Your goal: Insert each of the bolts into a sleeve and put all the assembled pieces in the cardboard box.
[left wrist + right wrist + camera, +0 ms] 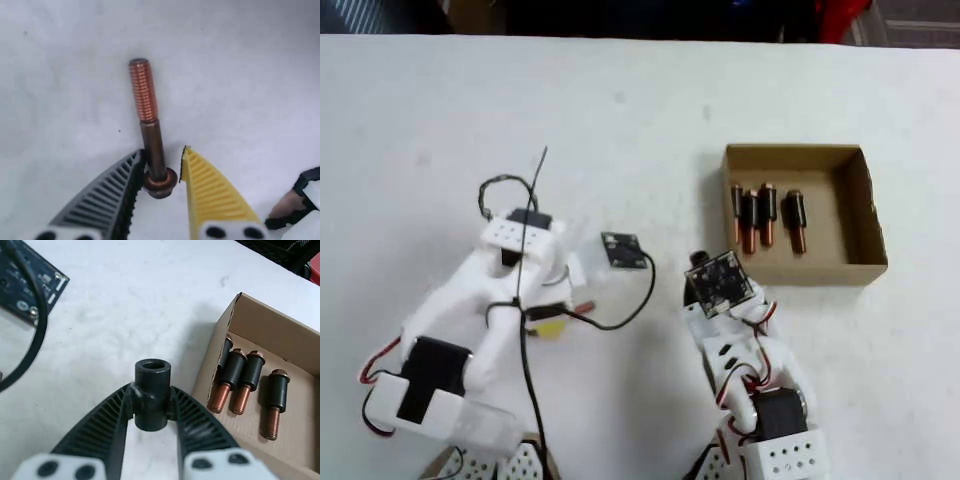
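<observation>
– Your right gripper (151,392) is closed on a black sleeve (152,371), pinched at mid-body between both pads, with the open bore facing up and away from the palm

– And the left?

– Your left gripper (162,154) sits narrow around the last loose bolt (145,95). The grey pad is against the plain shank just above the flanged head. The yellow pad seems a sliver off, so I would not call it clamped. The threaded end points straight out past the tips

– Which step is this?

– Mating the final pair, by my reading. Four assembled pieces (767,215) already lie side by side in the cardboard box (865,215), just beyond your right gripper on the side away from the left arm

– What does the next move need?

– Close fully on the shank first, so the bolt cannot swivel. Then bring the thread tip to the bore and get the two axes in line before you push. The sleeve's hole looks only slightly wider than the thread, so a tilted approach will likely jam on the rim

– Any writing worth noting?

– None you can use. Bolt, sleeve and box show no label. A small circuit board (25,275) with a black cable (35,330), out past your right gripper's tips toward the left arm, carries tiny markings I cannot read
</observation>
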